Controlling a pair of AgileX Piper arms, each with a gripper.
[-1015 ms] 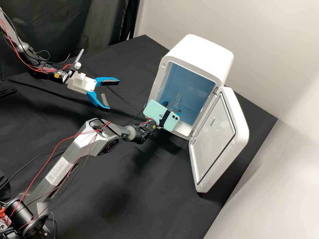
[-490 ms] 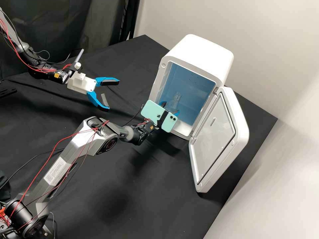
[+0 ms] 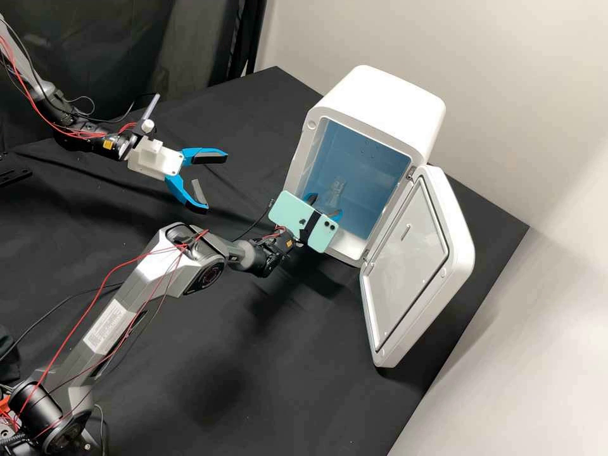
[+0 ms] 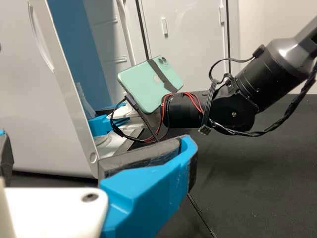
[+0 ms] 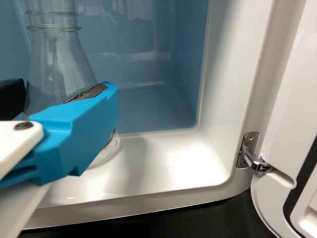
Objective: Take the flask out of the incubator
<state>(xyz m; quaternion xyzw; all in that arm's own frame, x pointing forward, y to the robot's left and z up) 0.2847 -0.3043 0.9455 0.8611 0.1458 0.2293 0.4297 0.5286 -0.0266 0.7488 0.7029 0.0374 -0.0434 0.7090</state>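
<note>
A clear glass flask (image 5: 58, 54) stands on the floor of the white incubator (image 3: 380, 101), whose inside is blue and whose door (image 3: 411, 266) hangs open. My right gripper (image 5: 62, 94) is inside the opening, shut on the flask's lower body, with one blue finger (image 5: 74, 131) against the glass. In the high view the right gripper (image 3: 326, 202) sits behind a mint phone (image 3: 305, 220) strapped to its wrist, with the flask (image 3: 335, 189) just beyond. My left gripper (image 3: 215, 179) hangs open and empty above the bench, left of the incubator. The left wrist view shows the flask (image 4: 84, 101) past the incubator's front frame.
The open door's hinge (image 5: 253, 159) is close beside the right gripper. The black bench (image 3: 266, 354) ends shortly past the door. The right arm's forearm (image 3: 158, 278) stretches across the bench's middle. Red wires trail along both arms.
The right wrist with its phone has drawn slightly back out of the incubator, and the flask has shifted a little with it. The left arm has stayed still.
</note>
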